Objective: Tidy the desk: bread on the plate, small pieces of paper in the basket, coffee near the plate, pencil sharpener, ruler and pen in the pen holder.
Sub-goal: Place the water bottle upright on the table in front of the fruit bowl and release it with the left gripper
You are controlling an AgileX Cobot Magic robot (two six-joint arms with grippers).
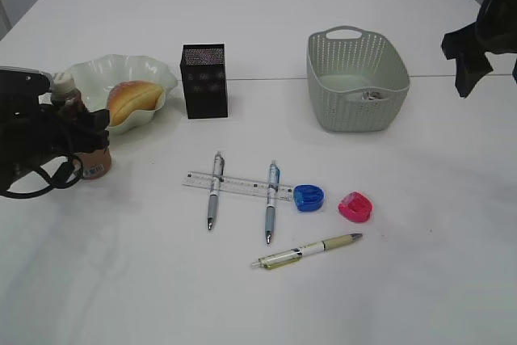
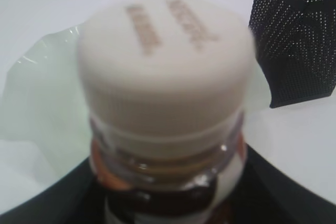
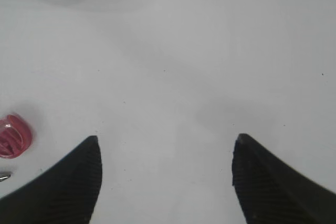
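Coffee bottle (image 1: 87, 139) upright between left fingers (image 1: 90, 131), just beside plate (image 1: 95, 70); grip state unclear. Right fingers (image 3: 167, 182) spread, empty, over bare bench (image 3: 210, 51); pink sharpener (image 3: 13, 136) lies to their left.

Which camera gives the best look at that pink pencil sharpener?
The exterior view: the pink sharpener shows whole, beside the blue one. The right wrist view catches it cut off at its left edge; the left wrist view misses it.

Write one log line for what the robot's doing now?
left hand: around coffee bottle beside plate | right hand: open, raised | bread: on plate
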